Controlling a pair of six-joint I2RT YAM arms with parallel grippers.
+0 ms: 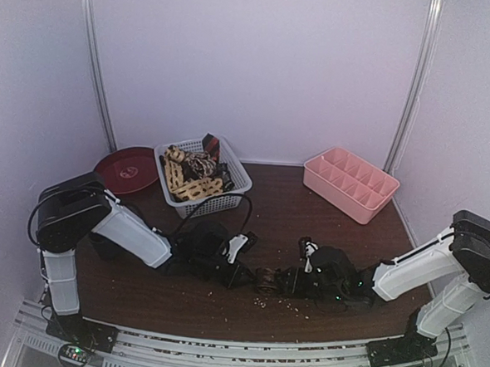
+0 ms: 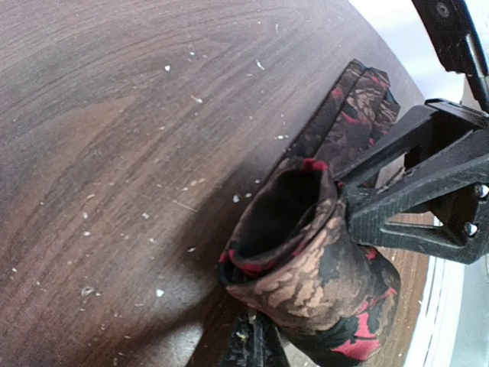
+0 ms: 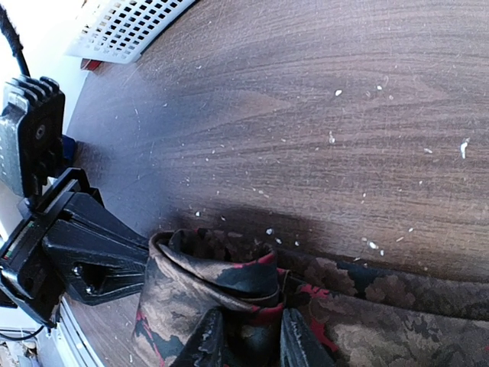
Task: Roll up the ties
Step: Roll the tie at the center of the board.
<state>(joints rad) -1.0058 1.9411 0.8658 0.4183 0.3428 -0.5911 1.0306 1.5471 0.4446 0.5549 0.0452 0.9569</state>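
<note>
Tie: one dark tie (image 2: 306, 267) with red and tan pattern lies on the worktop (image 1: 341, 239) near the middle of its near edge, between the two arms.
Roll: one end is wound into a loose, open-centred coil. A flat stretch trails away from it along the worktop, so this roll looks only partly done.
Left end effector (image 3: 134, 256): closed tight, its tips at the coil's rim, apparently pinching a layer of fabric.
Right end effector (image 3: 252, 317): closed on the coil from the other side, with folds of the tie between its fingers.
Other ties (image 1: 191, 176): several tan-and-cream and dark ones are heaped in the basket (image 1: 238, 180) by the far edge, left of centre, not rolled.
Tray (image 1: 368, 209): pink, with compartments, at the far right corner. No roll shows in it.
Progress: early. The first tie is mid-roll and no finished roll is in sight.
To do: wind in the trailing stretch, set the roll down, then do the basket's ties.
</note>
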